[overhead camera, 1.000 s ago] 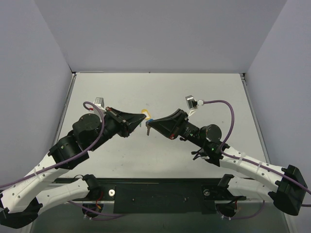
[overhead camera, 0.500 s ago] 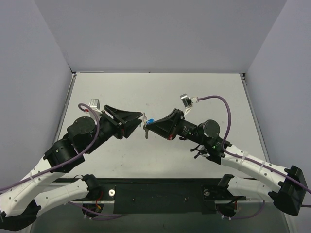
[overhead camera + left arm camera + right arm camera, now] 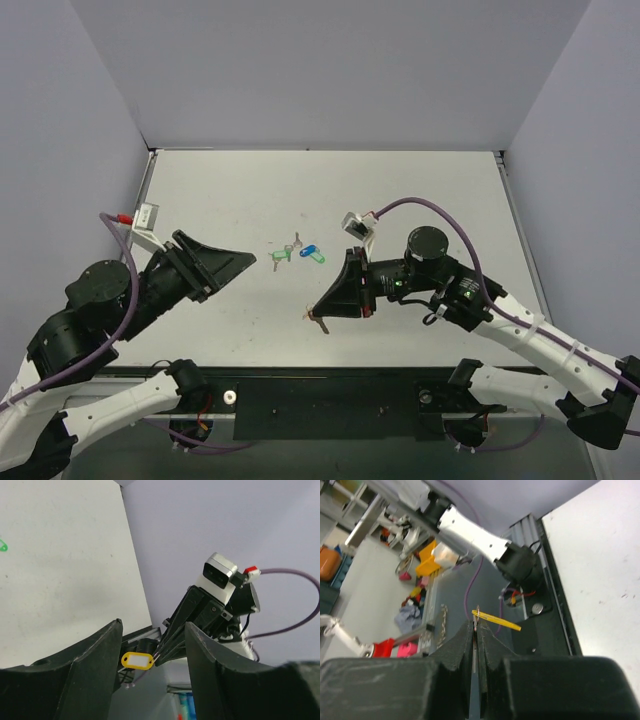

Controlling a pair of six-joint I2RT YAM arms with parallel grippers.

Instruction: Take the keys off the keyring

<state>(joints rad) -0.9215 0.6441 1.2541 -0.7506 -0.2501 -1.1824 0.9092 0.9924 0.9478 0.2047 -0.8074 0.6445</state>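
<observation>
My right gripper (image 3: 314, 312) hangs above the near middle of the table, shut on the thin metal ring (image 3: 477, 614) of the keyring. Its yellow tag (image 3: 137, 660) sticks out from the fingertips and shows edge-on in the right wrist view (image 3: 498, 621). My left gripper (image 3: 246, 261) is open and empty, well to the left of the keyring and apart from it. In the left wrist view the tag shows in the gap between the left fingers (image 3: 95, 672). Small grey keys (image 3: 292, 245) lie on the table farther back. A key hangs on the held ring.
A green key tag (image 3: 279, 257) and a blue key tag (image 3: 313, 254) lie side by side on the white table (image 3: 420, 190) at mid-depth, beyond both grippers. Grey walls close the table on three sides. A black rail (image 3: 330, 405) runs along the near edge.
The two grippers met over the table centre; the left one has opened and drawn back to the left. The right one has swung toward the near edge, keeping the keyring.
</observation>
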